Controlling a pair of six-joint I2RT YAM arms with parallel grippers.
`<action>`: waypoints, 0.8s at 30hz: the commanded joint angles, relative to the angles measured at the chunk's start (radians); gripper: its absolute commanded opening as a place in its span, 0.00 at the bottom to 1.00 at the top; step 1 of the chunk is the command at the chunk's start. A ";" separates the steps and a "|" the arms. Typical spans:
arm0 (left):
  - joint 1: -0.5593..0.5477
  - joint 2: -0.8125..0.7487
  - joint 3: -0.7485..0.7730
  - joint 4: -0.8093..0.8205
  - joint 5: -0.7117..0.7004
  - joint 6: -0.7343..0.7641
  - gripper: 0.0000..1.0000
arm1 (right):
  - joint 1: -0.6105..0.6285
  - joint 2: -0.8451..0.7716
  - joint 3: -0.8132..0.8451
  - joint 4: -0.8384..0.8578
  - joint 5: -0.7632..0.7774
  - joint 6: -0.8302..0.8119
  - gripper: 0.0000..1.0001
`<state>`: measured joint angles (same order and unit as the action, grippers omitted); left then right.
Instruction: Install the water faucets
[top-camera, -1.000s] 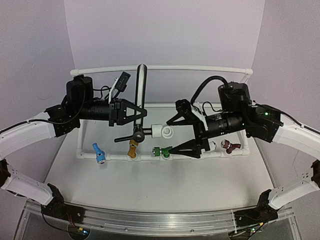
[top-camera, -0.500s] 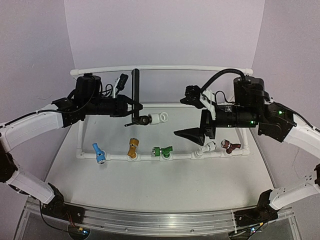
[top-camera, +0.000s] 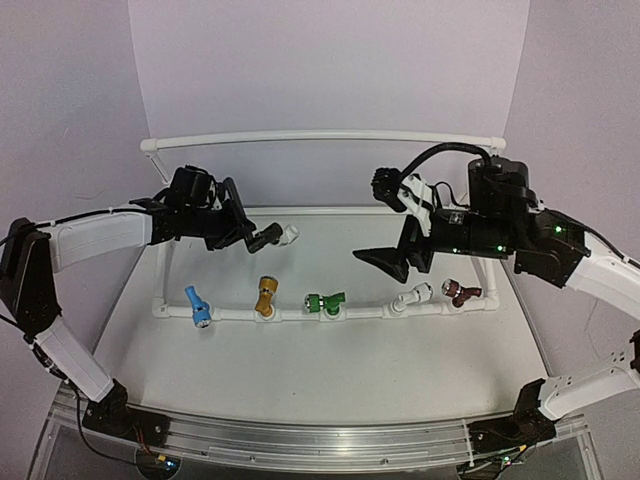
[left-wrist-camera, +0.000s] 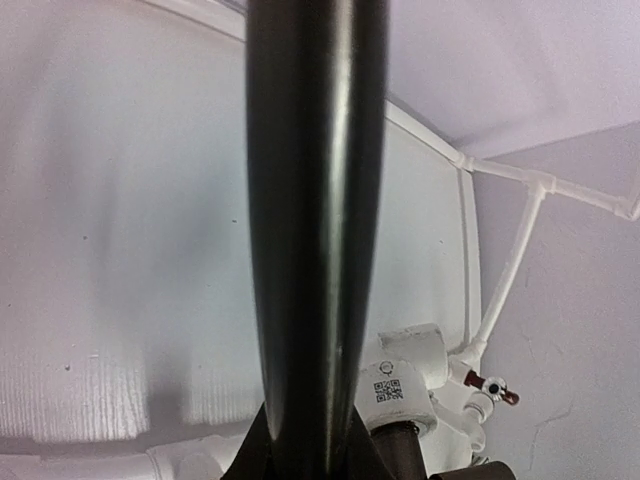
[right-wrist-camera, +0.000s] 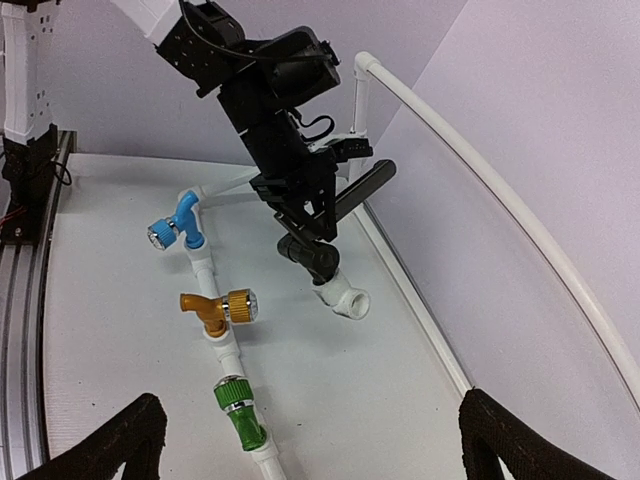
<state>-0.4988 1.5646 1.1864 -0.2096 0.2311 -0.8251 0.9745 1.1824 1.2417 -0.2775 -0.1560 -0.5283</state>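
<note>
My left gripper is shut on the long lever of the dark grey-black faucet and holds it in the air above the back left of the table. Its white pipe fitting is on the faucet's end and points right. In the left wrist view the lever fills the middle and the fitting shows low right. My right gripper is open and empty, in the air to the right of the faucet. The right wrist view shows the faucet and fitting ahead between its wide-spread fingertips.
A white pipe rail lies across the table. It carries a blue faucet, a gold one, a green one, a white one and a dark red one. A white pipe frame runs round the back.
My left gripper has swung back and left with the faucet, tipping its lever from upright to lying low. My right gripper has lifted away from the rail and stayed open.
</note>
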 joint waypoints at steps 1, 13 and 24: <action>0.069 0.055 -0.024 0.205 0.004 -0.148 0.00 | -0.004 -0.030 -0.023 0.036 0.005 -0.005 0.98; 0.118 0.363 0.081 0.345 0.026 -0.148 0.00 | -0.006 -0.029 -0.035 0.035 -0.005 -0.011 0.98; 0.120 0.438 0.179 0.233 0.024 -0.131 0.55 | -0.037 -0.022 -0.018 0.044 -0.004 0.043 0.98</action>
<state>-0.3835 2.0498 1.3093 0.0117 0.2672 -0.9719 0.9512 1.1721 1.2079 -0.2697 -0.1577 -0.5144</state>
